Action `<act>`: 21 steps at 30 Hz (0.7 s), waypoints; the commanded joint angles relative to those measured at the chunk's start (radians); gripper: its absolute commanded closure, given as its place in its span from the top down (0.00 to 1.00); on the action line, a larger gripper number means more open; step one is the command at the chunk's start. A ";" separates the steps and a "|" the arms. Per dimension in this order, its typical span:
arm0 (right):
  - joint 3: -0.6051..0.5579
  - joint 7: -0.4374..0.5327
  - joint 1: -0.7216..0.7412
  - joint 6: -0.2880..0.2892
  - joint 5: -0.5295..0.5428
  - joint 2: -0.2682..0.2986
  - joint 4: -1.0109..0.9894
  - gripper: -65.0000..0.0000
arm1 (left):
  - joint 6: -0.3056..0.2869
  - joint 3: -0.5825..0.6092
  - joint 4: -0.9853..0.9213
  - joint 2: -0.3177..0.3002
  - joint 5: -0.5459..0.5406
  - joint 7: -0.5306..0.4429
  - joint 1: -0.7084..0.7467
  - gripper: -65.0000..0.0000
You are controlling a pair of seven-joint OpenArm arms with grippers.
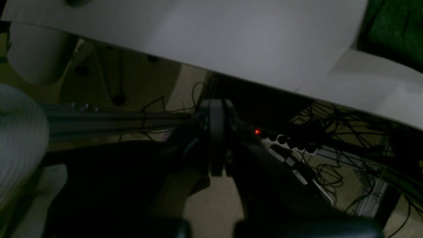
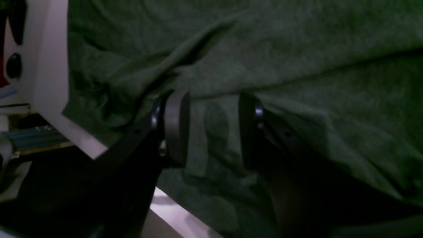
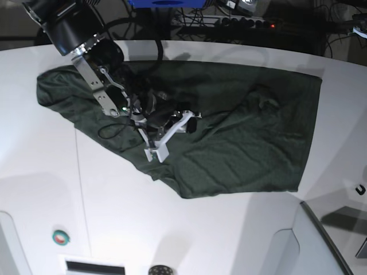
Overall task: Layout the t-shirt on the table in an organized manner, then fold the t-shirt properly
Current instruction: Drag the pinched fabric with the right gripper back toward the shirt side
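Observation:
The dark green t-shirt (image 3: 241, 132) lies spread but wrinkled across the white table (image 3: 189, 229), with one sleeve at the far left. My right gripper (image 3: 172, 136) is low over the shirt's left-middle part. In the right wrist view it (image 2: 213, 129) is open, its two dark pads (image 2: 176, 125) standing on either side of a strip of green fabric (image 2: 297, 49) near the table edge (image 2: 49, 82). My left gripper (image 1: 218, 138) is shut and empty, off the table and over the floor. The table's edge (image 1: 231, 39) and a corner of the shirt (image 1: 396, 29) lie beyond it.
A power strip with a red light (image 1: 284, 138) and tangled cables (image 1: 330, 125) lie on the floor under the left gripper. A thin dark seam (image 3: 80, 189) crosses the tabletop. A roll of tape sits near the front left. Cables run behind the table (image 3: 241, 20).

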 commanded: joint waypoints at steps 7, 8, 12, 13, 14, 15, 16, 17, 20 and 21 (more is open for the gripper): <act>0.124 0.016 0.049 0.005 0.014 -0.035 -0.099 0.34 | 0.008 -0.015 0.007 -0.016 -0.002 -0.016 0.012 0.00; 0.158 0.016 0.044 0.005 0.014 -0.035 -0.102 0.34 | 0.008 -0.015 0.007 -0.016 -0.002 -0.016 0.012 0.00; 0.233 0.014 0.039 0.005 0.014 -0.035 -0.103 0.34 | 0.008 -0.015 0.007 -0.017 -0.002 -0.016 0.010 0.00; 0.236 0.014 0.039 0.005 0.014 -0.035 -0.105 0.34 | 0.008 -0.015 0.007 -0.017 -0.002 -0.016 0.010 0.00; 0.236 0.014 0.041 0.005 0.014 -0.034 -0.105 0.34 | 0.008 -0.015 0.007 -0.017 -0.002 -0.016 0.009 0.00; 0.236 0.013 0.041 0.005 0.014 -0.034 -0.105 0.34 | 0.008 -0.015 0.011 -0.017 -0.006 -0.016 0.009 0.00; 0.231 0.013 0.041 0.008 0.014 -0.034 -0.105 0.34 | 0.008 -0.009 0.017 -0.016 -0.008 -0.016 0.009 0.00; 0.228 0.008 0.042 0.012 0.013 -0.032 -0.103 0.34 | 0.008 -0.007 0.027 -0.016 -0.009 -0.018 0.007 0.00; 0.227 -0.038 0.038 0.066 0.013 -0.032 -0.077 0.34 | 0.008 -0.004 0.083 -0.003 -0.009 -0.020 -0.027 0.00; 0.227 -0.050 0.035 0.094 0.013 -0.032 -0.065 0.34 | 0.008 -0.004 0.108 0.014 -0.009 -0.020 -0.039 0.00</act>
